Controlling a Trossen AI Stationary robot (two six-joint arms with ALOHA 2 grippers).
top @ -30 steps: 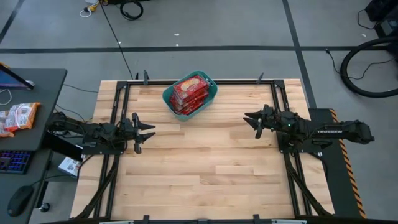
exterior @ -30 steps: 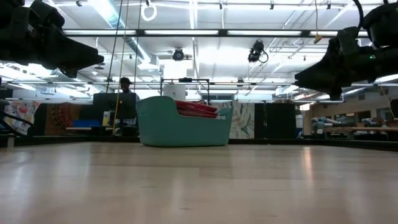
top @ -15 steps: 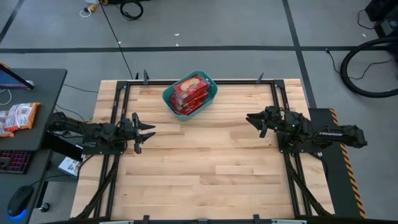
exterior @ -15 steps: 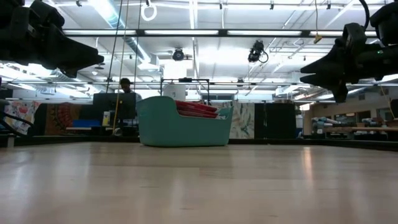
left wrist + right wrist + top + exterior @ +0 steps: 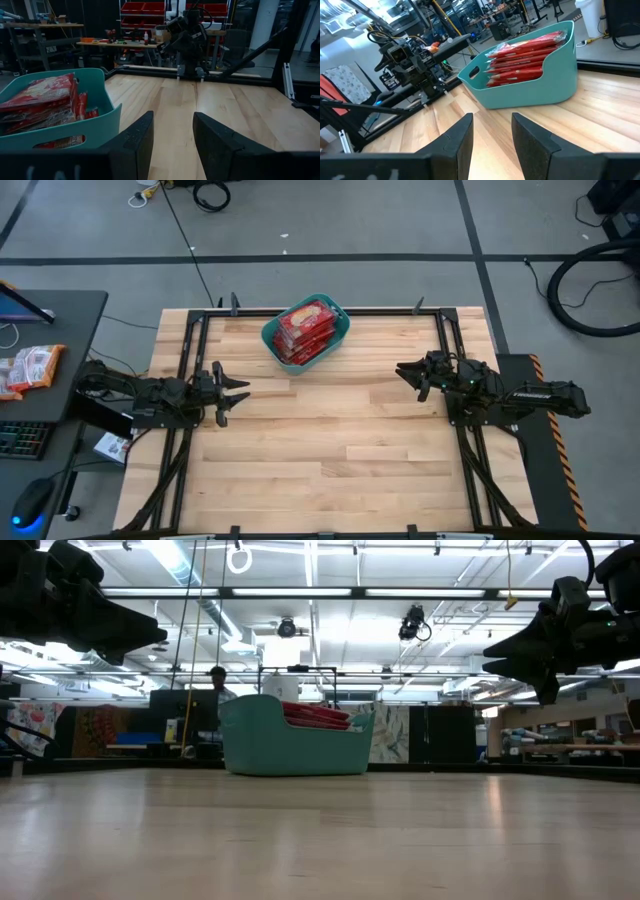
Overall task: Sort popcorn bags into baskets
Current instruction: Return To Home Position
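Spillage looms only if the left gripper [image 5: 232,392] or right gripper [image 5: 405,373], both spread apart and empty, clips the upper-centre teal tub [image 5: 267,336] heaped with popcorn bags [image 5: 305,323].

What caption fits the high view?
Popcorn bags stacked in the teal basket; left gripper and right gripper open and empty over the table.

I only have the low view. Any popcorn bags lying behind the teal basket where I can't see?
Observer: None. From above, the only popcorn bags lie stacked inside the basket, near the table's far edge.
Operator: Grippers carrying anything?
Observer: No. The wrist views show the left gripper and right gripper both open and empty.
Operator: Anything else up there?
Observer: An orange-and-white packet lies on the side desk left of the table.
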